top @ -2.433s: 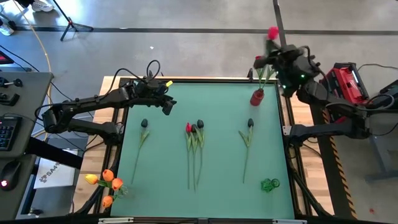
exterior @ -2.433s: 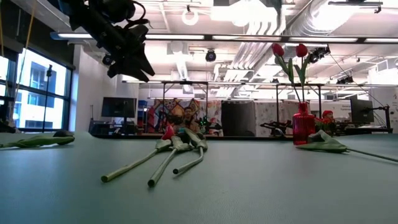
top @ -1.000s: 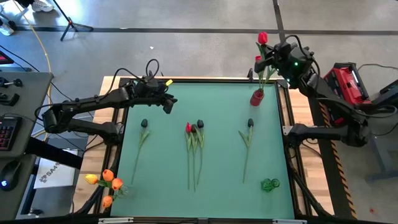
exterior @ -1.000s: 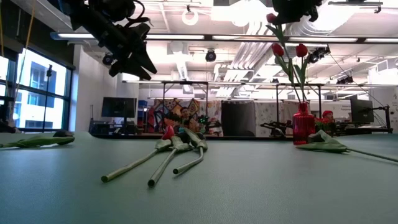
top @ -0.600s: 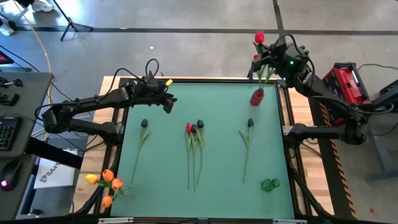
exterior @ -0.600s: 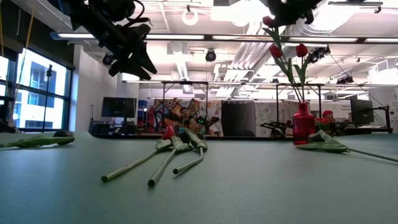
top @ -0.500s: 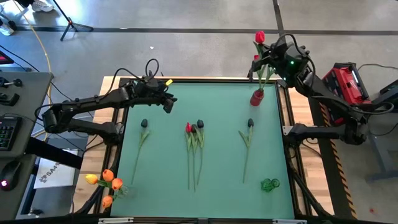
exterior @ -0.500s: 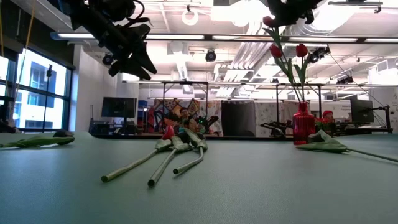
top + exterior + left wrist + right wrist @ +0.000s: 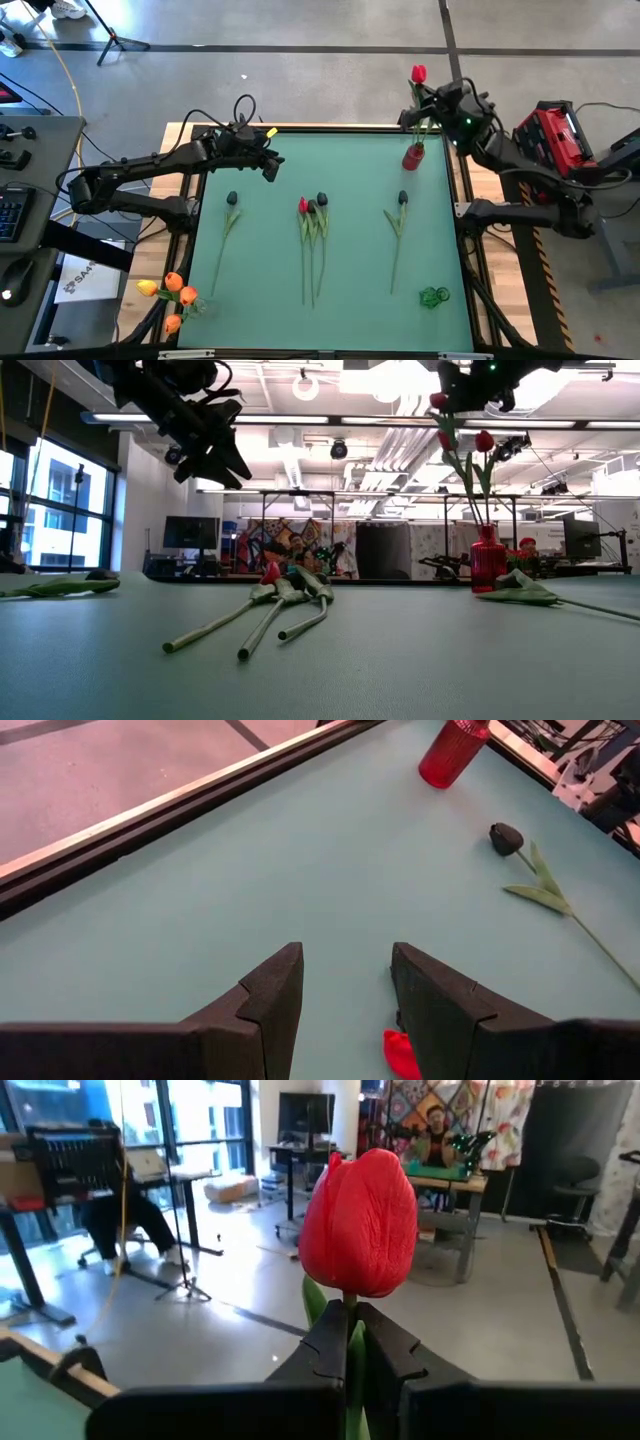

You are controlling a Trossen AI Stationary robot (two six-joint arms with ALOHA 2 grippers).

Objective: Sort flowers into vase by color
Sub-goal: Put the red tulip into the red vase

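While the right gripper (image 9: 348, 1342) is pinching a red tulip (image 9: 358, 1225) just under its bud, above the red vase (image 9: 413, 156), the stem looks light, thin and floppy, best held high on the stalk. Well left of the vase, the left gripper (image 9: 345, 985) is hanging half-spread, empty

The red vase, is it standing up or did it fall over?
Standing up. In the low view the red vase stands upright on the table with red tulips rising from its neck.
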